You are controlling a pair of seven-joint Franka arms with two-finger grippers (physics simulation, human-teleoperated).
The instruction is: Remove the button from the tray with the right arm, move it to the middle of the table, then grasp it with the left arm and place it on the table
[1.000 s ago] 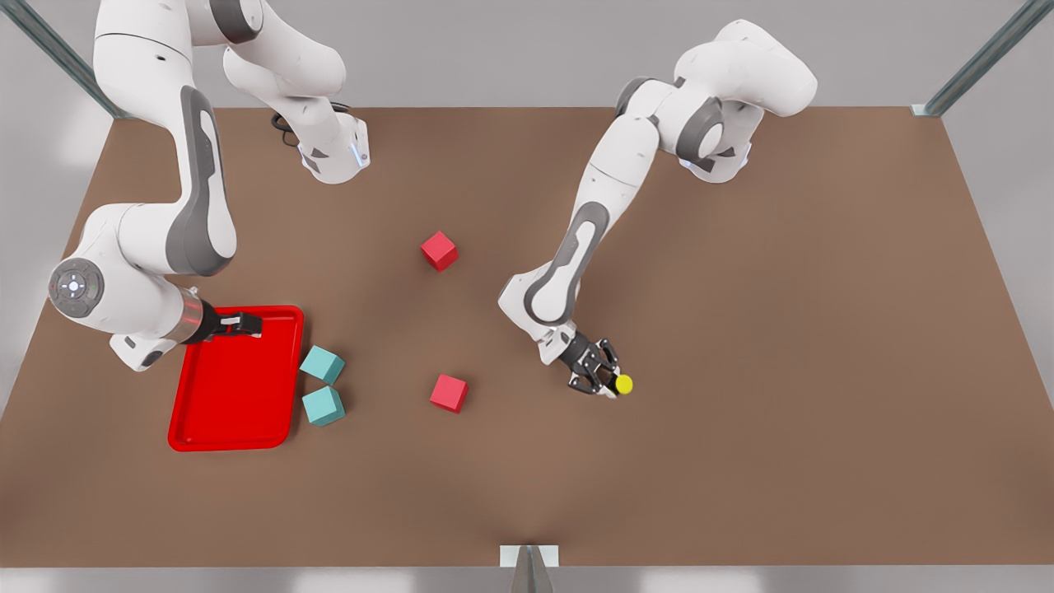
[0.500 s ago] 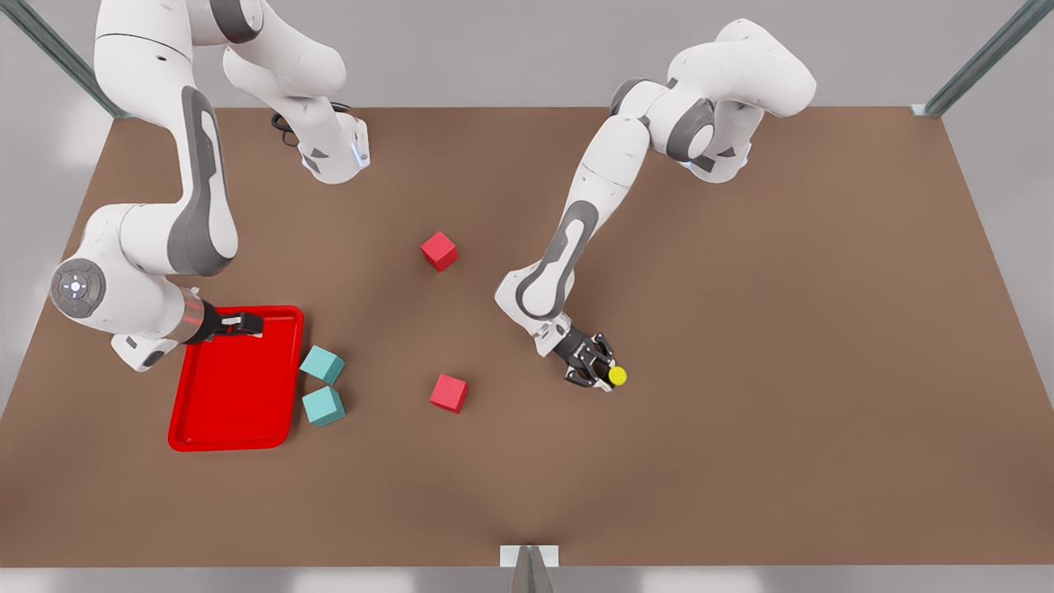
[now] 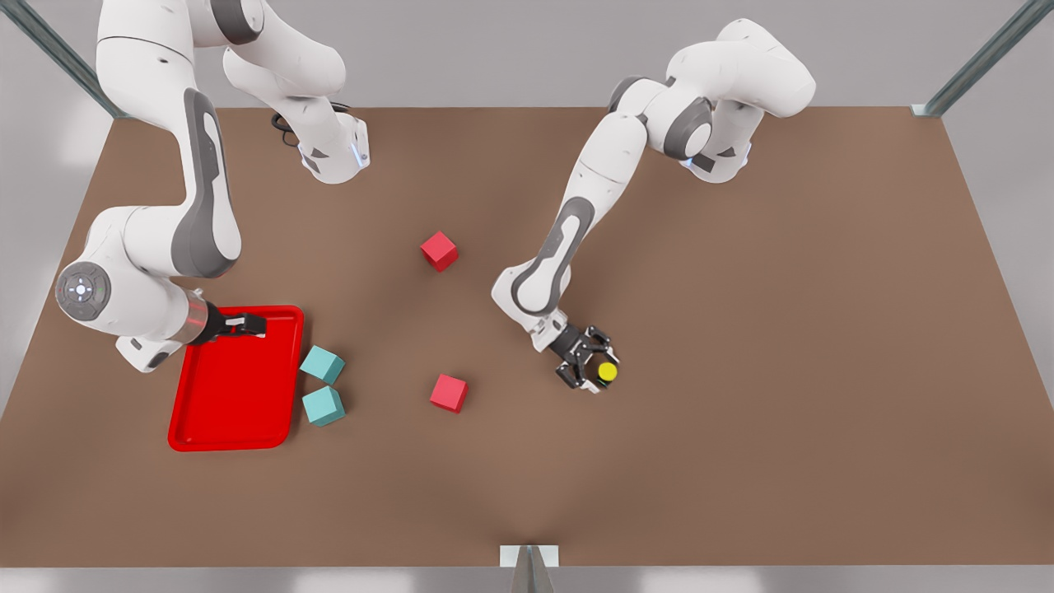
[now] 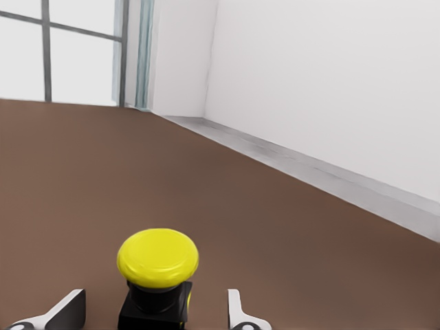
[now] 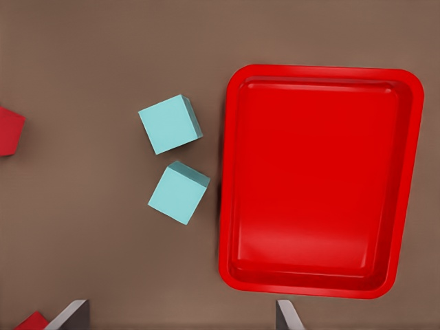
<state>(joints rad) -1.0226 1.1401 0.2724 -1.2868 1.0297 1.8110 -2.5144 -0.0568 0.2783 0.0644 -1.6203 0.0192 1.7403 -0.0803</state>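
Note:
The button (image 3: 608,371), a yellow cap on a black base, stands upright near the middle of the brown table (image 3: 782,329). My left gripper (image 3: 594,368) is open around it. In the left wrist view the button (image 4: 157,258) sits between the two fingertips with a gap on each side of its base. My right gripper (image 3: 249,324) hangs open over the far edge of the red tray (image 3: 235,445), at the front view's left. The right wrist view looks straight down on the tray (image 5: 223,172), which holds nothing, with my right gripper (image 5: 179,313) spread wide.
Two teal cubes (image 3: 322,365) (image 3: 324,405) lie just beside the tray on its side toward the middle. One red cube (image 3: 449,393) sits between them and the button, another (image 3: 439,250) farther back. The table at the front view's right is bare.
The left gripper and the button shifted slightly toward the front view's upper left, and the wrist turned. The button now sits between the fingers instead of at their tip. The right arm barely moved.

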